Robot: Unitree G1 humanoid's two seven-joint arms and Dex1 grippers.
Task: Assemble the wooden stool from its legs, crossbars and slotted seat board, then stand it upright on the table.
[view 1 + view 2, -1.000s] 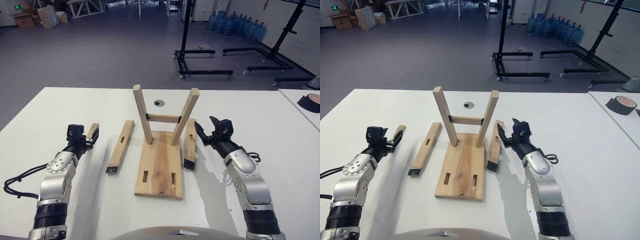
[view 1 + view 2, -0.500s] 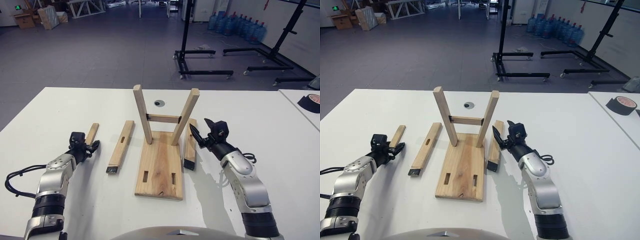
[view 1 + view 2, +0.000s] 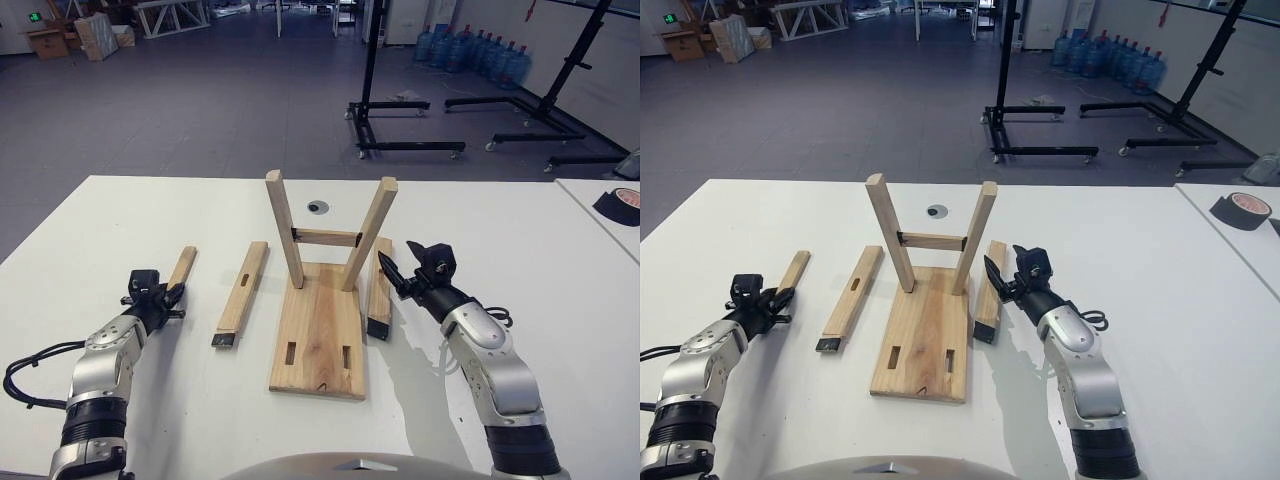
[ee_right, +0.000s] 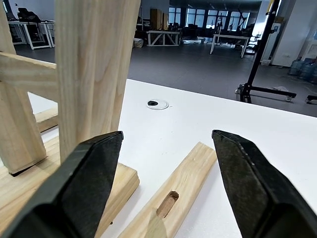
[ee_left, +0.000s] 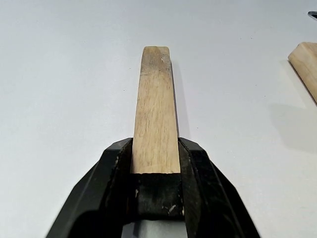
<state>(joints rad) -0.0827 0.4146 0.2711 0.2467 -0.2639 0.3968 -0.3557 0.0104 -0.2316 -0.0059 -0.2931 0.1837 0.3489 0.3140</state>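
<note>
Well, nearest to me my left fingers (image 3: 160,293) are clamped on the near end of the short crossbar (image 5: 156,99), one on each long edge, with its butt between them, short of the palm. It lies flat on the counter (image 3: 100,220) at the near left, pointing away from me. I judge it light, stiff and dry. It should not slip, but it is thin, and held by one end it could lever in my grip. That forearm lies low over the counter, the wrist in line with the bar.

In the middle lies the seat board (image 3: 320,340), flat, its two near slots empty. It is the heaviest piece, and I would hold it by its long edges. The left loose leg (image 3: 243,290) lies just beside it on the left, the right loose leg (image 3: 380,290) close along its right edge. Both are rigid sticks, best gripped mid-length across their narrow sides.

My right fingers (image 3: 404,268) are partly open, holding nothing, above the far part of the right loose leg. That arm reaches forward with its elbow bent.

Farther off, two standing legs (image 3: 285,230) rise from the board's far slots, joined by the fitted crossbar (image 3: 327,237). They look easy to rack if I bump them.
</note>
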